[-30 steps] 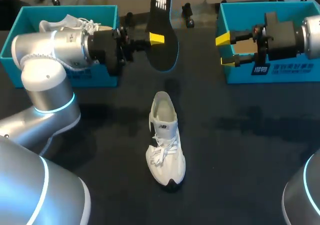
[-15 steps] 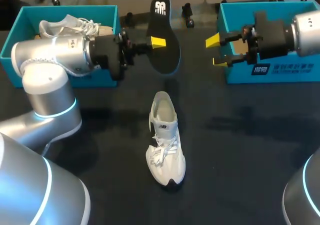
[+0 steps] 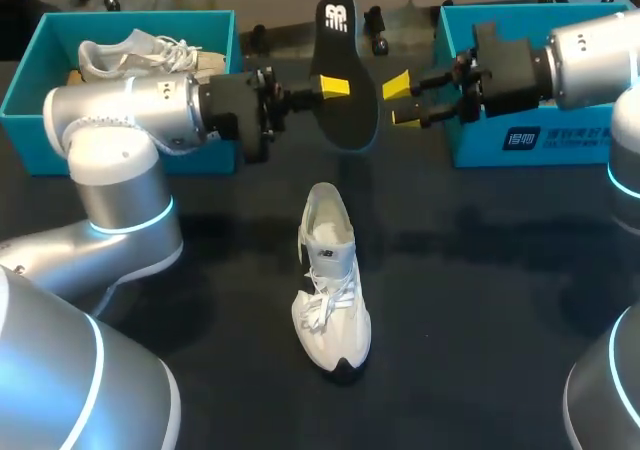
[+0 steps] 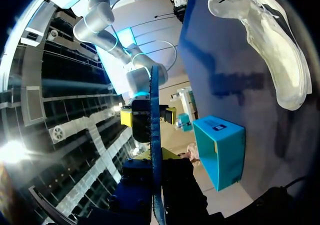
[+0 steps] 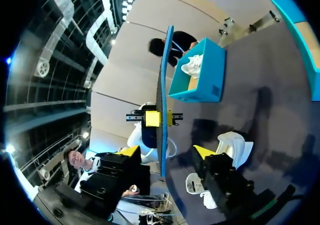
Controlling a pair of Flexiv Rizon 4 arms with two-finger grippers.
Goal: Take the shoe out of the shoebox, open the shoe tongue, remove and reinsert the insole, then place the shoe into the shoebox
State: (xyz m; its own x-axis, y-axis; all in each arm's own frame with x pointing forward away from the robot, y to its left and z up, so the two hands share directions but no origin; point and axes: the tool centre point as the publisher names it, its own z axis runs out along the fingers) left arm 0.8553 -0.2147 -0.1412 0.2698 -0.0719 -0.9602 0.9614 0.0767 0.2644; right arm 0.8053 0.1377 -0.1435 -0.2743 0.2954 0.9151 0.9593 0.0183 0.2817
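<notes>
Hanging on edge in the air, the insole (image 3: 345,80) is being clamped by the left gripper (image 3: 333,87); the right gripper (image 3: 400,100), fingers (image 3: 397,82) apart, is hovering just beside its rim. The shoe (image 3: 330,280) is lying on the open table (image 3: 480,300), clear of both boxes (image 3: 580,148).

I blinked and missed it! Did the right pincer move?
Yes. The right pincer slid left, off the front of the right box, toward the insole.

Robot lab; left arm (image 3: 115,135) and right arm (image 3: 595,55) over dark table (image 3: 480,300).
</notes>
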